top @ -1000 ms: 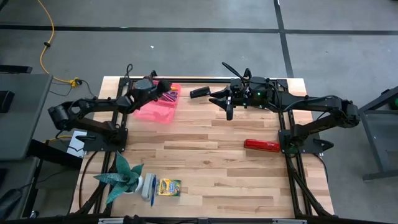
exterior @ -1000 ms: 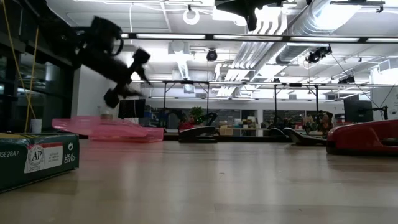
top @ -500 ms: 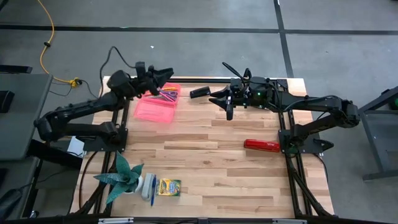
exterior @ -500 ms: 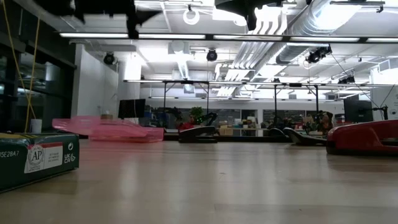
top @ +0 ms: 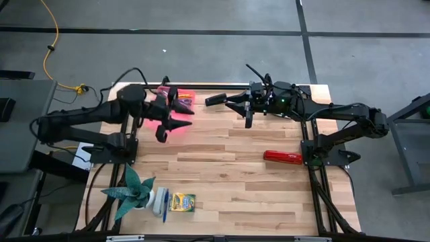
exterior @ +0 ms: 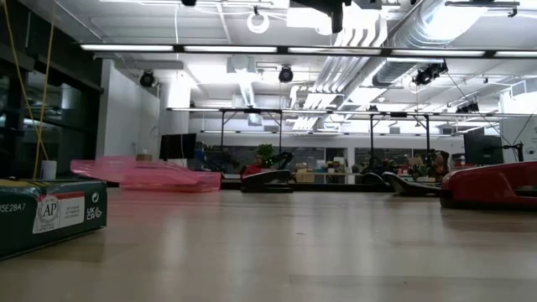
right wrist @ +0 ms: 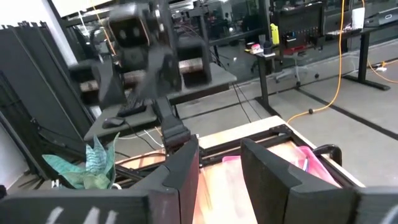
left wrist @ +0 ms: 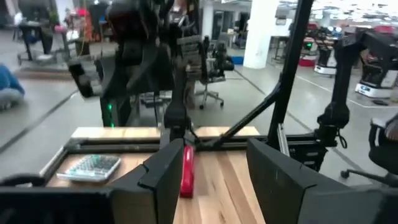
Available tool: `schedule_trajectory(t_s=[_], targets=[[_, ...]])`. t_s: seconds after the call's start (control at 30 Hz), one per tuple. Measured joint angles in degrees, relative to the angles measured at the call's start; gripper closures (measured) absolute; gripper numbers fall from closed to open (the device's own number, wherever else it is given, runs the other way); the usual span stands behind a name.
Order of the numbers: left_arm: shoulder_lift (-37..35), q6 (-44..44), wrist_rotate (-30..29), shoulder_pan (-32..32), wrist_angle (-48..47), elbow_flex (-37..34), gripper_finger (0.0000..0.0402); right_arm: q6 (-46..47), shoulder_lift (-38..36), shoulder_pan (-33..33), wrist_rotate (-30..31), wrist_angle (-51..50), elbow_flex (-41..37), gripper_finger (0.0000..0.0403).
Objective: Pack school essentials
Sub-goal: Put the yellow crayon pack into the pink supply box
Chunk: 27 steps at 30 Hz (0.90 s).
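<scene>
— Two arms are reaching over the far half of the table (top: 222, 168); where are their ends sitting?

— The left end effector (top: 173, 115) is hanging above the pink tray (top: 176, 125), fingers partly open and gripping nothing. The right end effector (top: 240, 107) is hovering near the far edge, also parted and empty, just beside one dark grey oblong object (top: 215, 99).

— And the school things?

— Several thin pencils (top: 184, 99) are lying in the tray's far end; their exact count is hard to read, since the left arm is covering much of the tray. One crayon box (top: 182, 202) and one blue pen (top: 164, 207) are resting at the near left edge.

— Anything else around?

— One long red bar (top: 283, 156) is lying on the right side, well apart from the tray, and one teal plant (top: 131, 191) is standing beside the pen.
</scene>
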Motion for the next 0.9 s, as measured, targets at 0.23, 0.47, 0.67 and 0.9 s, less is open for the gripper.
schedule_trajectory(t_s=[0.23, 0.47, 0.67, 0.9], targets=[[-0.3, -6.7, -2.3, -0.8, 16.2, -8.1, 0.0236, -0.2, 0.0, 0.0, 0.0, 0.0, 0.0, 0.029], [-0.3, -5.5, -3.6, -0.8, 16.5, -8.2, 0.0236, -2.0, 0.0, 0.0, -0.7, 0.0, 0.0, 0.029], [-0.3, -5.5, -6.5, -0.8, 15.9, -8.2, 0.0236, -2.6, 0.0, 0.0, -0.7, 0.0, 0.0, 0.029], [-0.3, -14.2, -6.3, -2.4, 14.2, -8.2, 0.0236, -2.5, 0.0, 0.0, -0.8, 0.0, 0.0, 0.029]])
